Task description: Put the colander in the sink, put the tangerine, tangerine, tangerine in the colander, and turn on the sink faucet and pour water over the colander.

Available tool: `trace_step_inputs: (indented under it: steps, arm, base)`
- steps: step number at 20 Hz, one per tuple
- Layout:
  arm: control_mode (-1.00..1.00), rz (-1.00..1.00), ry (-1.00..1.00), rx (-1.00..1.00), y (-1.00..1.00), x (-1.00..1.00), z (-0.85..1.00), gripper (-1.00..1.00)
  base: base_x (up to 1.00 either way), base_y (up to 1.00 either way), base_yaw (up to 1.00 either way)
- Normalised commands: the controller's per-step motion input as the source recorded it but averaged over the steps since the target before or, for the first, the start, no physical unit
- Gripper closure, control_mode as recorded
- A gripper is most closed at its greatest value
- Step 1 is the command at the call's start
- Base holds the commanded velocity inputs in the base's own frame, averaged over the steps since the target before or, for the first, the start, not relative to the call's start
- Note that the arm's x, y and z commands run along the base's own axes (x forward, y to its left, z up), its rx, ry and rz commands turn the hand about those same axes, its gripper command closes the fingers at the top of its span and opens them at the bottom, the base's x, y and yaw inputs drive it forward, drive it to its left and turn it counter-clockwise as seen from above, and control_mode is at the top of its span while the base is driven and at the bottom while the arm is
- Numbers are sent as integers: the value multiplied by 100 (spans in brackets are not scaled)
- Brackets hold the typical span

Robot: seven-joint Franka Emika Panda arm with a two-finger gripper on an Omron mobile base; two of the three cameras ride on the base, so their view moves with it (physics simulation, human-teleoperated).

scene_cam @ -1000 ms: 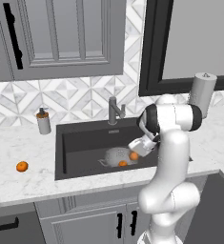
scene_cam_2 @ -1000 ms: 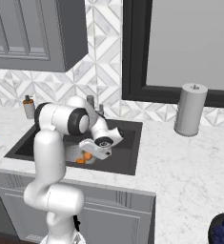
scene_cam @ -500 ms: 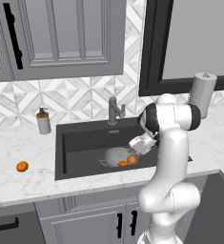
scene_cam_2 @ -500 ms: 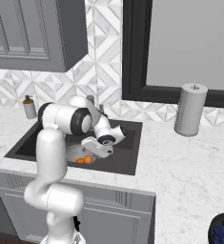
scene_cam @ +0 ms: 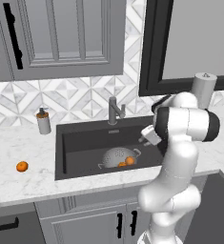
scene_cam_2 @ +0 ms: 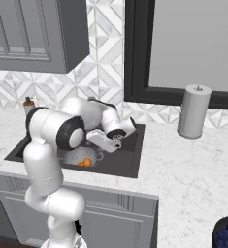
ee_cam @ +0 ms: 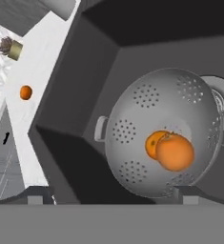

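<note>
The gripper (ee_cam: 113, 195) hovers above the sink (scene_cam: 80, 143), fingers spread and holding nothing. Directly below, the colander (ee_cam: 163, 136) sits on the sink floor with 2 tangerines (ee_cam: 174, 151) touching each other in its bowl. The 3rd tangerine (scene_cam: 22, 166) lies on the counter (scene_cam: 18, 186) left of the sink, well apart from it. Judged handling: light, firm-skinned, round and liable to roll; grip across its widest part with moderate force, since hard pinching could bruise it. Farther back, the sink faucet (scene_cam: 114, 110) stands behind the basin, with no water visible. The soap bottle (scene_cam: 44, 122) stands at the wall.
</note>
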Motion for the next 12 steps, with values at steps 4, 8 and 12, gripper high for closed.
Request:
trace_step_inputs:
  steps: [4,8,12]
  arm:
    - [-100,0,-15,-2,-38,-99,100,-100]
    - [-100,0,-28,-15,20,-100,100,-100]
    - [-100,0,-25,-26,88,-100,100,-100]
  base:
    - [0,0,0]
    - [0,0,0]
    - [0,0,0]
